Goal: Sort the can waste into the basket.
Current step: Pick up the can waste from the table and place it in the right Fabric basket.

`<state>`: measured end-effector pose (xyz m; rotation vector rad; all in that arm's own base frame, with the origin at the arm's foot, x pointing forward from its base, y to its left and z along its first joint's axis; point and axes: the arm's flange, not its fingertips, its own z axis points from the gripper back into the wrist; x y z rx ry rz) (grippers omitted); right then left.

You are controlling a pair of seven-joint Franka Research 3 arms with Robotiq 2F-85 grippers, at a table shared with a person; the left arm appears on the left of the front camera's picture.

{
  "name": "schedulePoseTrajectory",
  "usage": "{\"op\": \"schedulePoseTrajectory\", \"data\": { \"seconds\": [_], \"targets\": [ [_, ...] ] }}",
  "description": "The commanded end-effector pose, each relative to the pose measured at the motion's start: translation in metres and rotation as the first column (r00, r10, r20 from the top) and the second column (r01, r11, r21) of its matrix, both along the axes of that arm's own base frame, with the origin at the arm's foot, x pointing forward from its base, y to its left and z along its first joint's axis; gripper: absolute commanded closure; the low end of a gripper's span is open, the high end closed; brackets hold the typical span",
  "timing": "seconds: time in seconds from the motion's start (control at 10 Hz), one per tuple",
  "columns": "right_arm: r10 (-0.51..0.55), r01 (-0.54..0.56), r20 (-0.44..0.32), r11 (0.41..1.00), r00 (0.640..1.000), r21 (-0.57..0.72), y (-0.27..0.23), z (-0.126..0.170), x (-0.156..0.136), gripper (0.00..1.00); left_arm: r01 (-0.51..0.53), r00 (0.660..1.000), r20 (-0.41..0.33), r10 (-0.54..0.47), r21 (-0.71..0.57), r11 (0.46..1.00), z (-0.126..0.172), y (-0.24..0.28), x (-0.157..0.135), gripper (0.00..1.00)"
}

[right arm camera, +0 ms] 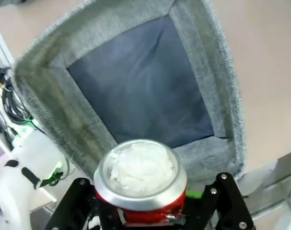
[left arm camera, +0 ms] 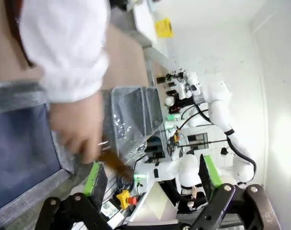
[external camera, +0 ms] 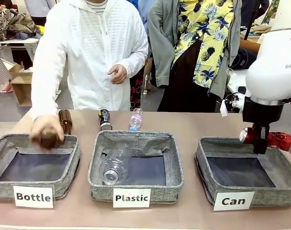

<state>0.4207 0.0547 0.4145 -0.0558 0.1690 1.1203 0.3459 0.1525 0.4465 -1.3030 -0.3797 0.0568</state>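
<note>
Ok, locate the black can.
Front view, left of centre: the black can sits behind the Plastic basket, between a brown bottle and a clear bottle.

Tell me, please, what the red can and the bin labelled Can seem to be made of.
The red can: thin metal, probably aluminium, by its bright silver end and glossy red wall. The basket: woven grey fabric, matt and speckled, with soft sagging walls; its dark lining looks like smooth cloth.

Red can [external camera: 279,140] half hidden behind right gripper [external camera: 259,145] — person's hand [left arm camera: 78,129] blurred.
</note>
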Motion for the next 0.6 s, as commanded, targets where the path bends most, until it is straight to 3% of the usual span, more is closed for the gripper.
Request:
{"op": "schedulePoseTrajectory", "data": {
  "seconds": [0.0, 0.1, 0.2, 0.3, 0.4, 0.5],
  "targets": [
    [0.033, -0.032, -0.007, 0.999, 0.999, 0.027, -0.013, 0.000, 0.007, 1.00, -0.093, 0.968, 0.222, 0.112, -0.097, 0.991, 0.080, 0.062, -0.067, 0.00],
    [0.050, -0.049, -0.017, 0.998, 0.999, 0.044, -0.014, 0.001, 0.010, 1.00, -0.176, 0.936, 0.279, 0.214, -0.155, 0.972, 0.096, 0.096, -0.096, 0.00],
    [0.059, -0.057, -0.036, 0.996, 0.998, 0.065, -0.014, 0.002, 0.014, 1.00, -0.169, 0.924, 0.305, 0.231, -0.218, 0.961, 0.098, 0.112, -0.111, 0.00],
    [0.073, -0.070, -0.047, 0.995, 0.996, 0.069, -0.013, 0.002, 0.016, 0.83, -0.173, 0.916, 0.312, 0.251, -0.256, 0.951, 0.091, 0.120, -0.123, 0.00],
    [0.085, -0.081, -0.062, 0.994, 0.994, 0.068, -0.011, 0.003, 0.017, 0.42, -0.176, 0.911, 0.318, 0.262, -0.275, 0.945, 0.091, 0.125, -0.129, 0.00],
    [0.089, -0.085, -0.057, 0.994, 0.994, 0.072, -0.009, 0.003, 0.018, 0.25, -0.186, 0.908, 0.315, 0.275, -0.284, 0.941, 0.091, 0.129, -0.127, 0.00]
  ]
}}
